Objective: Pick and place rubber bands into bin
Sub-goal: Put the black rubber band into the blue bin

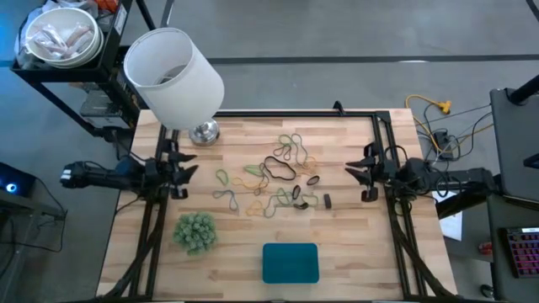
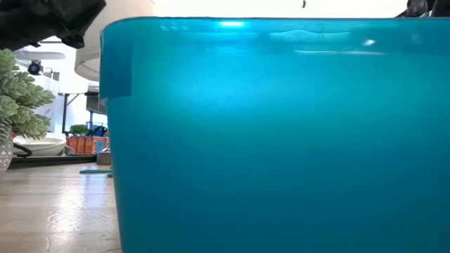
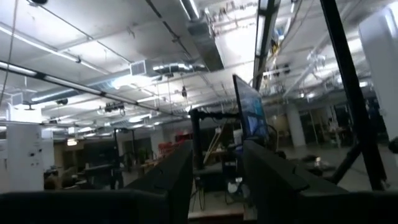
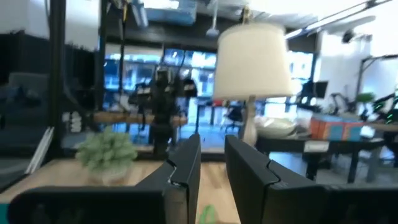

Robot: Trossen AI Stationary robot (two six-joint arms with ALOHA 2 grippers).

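Observation:
The rubber bands lie scattered on the middle of the wooden table: thin loops in yellow, green, tan and black. The teal bin rests flat near the table's near edge and fills most of the low view. My left gripper hovers open at the table's left side, level and pointing right, clear of the bands; its wrist view shows the gap between its fingers. My right gripper hovers open at the right side, pointing left.
A white lamp with a big cylindrical shade stands on its metal base at the far left of the table. A potted green plant sits near the left front, left of the bin. Black frame rails run along the table's sides.

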